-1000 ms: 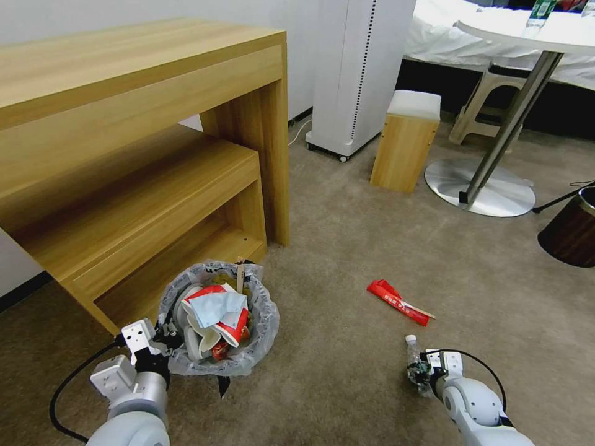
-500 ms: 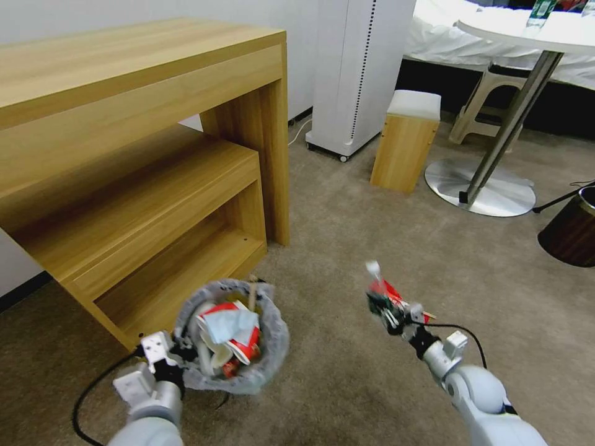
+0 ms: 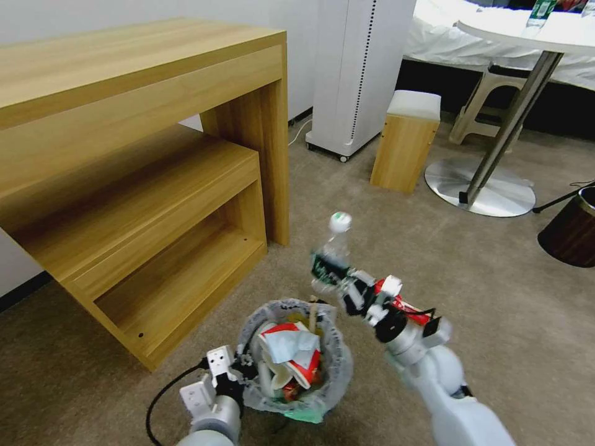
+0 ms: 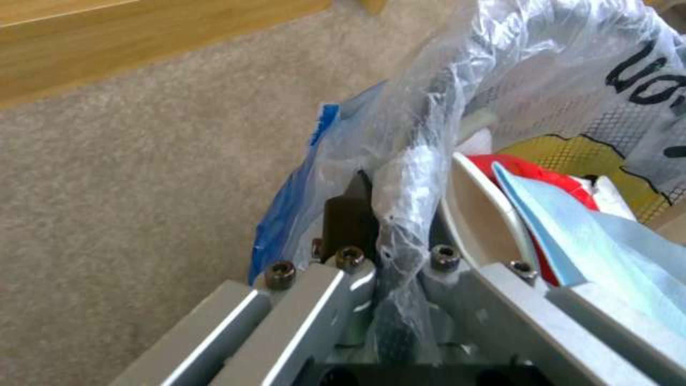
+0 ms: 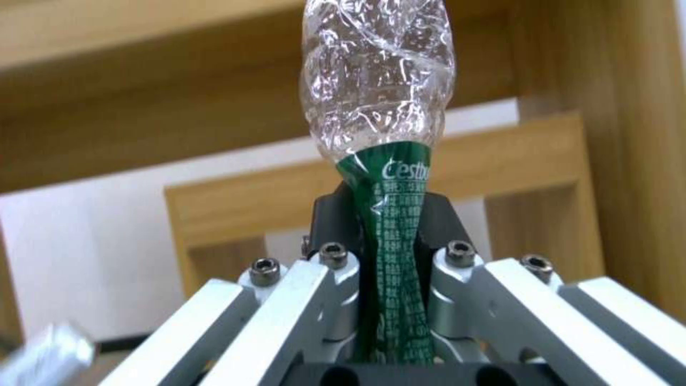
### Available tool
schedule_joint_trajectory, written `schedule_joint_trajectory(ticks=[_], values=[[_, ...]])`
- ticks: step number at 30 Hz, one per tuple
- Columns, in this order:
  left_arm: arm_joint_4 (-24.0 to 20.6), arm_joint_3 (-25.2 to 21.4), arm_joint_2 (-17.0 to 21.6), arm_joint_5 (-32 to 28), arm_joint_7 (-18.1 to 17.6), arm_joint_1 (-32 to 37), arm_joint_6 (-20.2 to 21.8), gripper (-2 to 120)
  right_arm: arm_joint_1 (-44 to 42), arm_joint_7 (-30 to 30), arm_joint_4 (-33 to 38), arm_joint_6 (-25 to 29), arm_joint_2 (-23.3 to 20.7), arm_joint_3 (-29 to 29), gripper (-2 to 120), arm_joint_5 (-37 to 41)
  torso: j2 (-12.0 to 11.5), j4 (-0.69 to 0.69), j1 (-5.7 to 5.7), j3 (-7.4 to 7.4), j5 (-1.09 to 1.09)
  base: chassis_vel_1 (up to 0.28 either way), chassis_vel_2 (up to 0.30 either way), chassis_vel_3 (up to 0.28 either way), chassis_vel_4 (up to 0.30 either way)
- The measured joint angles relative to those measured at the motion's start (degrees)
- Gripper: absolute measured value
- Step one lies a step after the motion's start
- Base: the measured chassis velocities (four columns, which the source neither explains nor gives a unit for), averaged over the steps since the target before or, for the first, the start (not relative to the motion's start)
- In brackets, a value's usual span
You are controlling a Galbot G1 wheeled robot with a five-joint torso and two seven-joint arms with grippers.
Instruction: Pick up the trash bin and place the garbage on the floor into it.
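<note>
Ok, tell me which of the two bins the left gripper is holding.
The trash bin lined with crinkly plastic, clamped at its rim by the left gripper; the dark brown bin stands apart.

Right tool (image 3: 338, 282) holds the bottle (image 3: 330, 257) above the trash bin (image 3: 334, 365), which left tool (image 3: 243, 371) grips.

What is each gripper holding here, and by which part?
Left gripper: trash bin by its bag-covered rim. Right gripper: bottle by its crushed, green-labelled end.

Two bins; one clear bottle (image 3: 329, 257); one long red wrapper (image 3: 406, 308); two claws, left claw (image 3: 238, 365) and right claw (image 3: 347, 286); one white stool (image 3: 405, 140); one round table (image 3: 533, 31).
</note>
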Motion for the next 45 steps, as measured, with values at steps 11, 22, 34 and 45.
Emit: schedule_joint_trajectory(ticks=[11,22,34,45], values=[[-1.0,-0.2,-0.7,0.5,0.1,0.1,0.0,1,-1.2,-3.9,-1.4,1.3,-1.3,-1.2,22,-4.4,0.0,0.00,0.00,0.00,-0.01,0.000,0.000,0.000,0.000],[-1.6,-3.2,-0.2,0.4,0.2,-0.2,0.2,1,-4.0,-10.2,1.2,1.6,-5.2,4.6,61,-4.6,0.0,0.00,0.00,0.00,-0.01,0.000,0.000,0.000,0.000],[-2.2,-4.7,0.1,0.1,0.2,0.1,0.2,1,-4.6,1.9,4.3,2.5,-8.9,7.2,99,-5.0,0.0,0.00,0.00,0.00,-0.01,0.000,0.000,0.000,0.000],[-3.5,-8.7,1.6,0.3,-0.7,-0.9,1.6,1,-2.8,28.4,9.4,-4.9,-4.0,22.0,100,-13.7,0.0,-0.01,0.00,0.00,-0.02,0.000,0.000,0.000,0.000]])
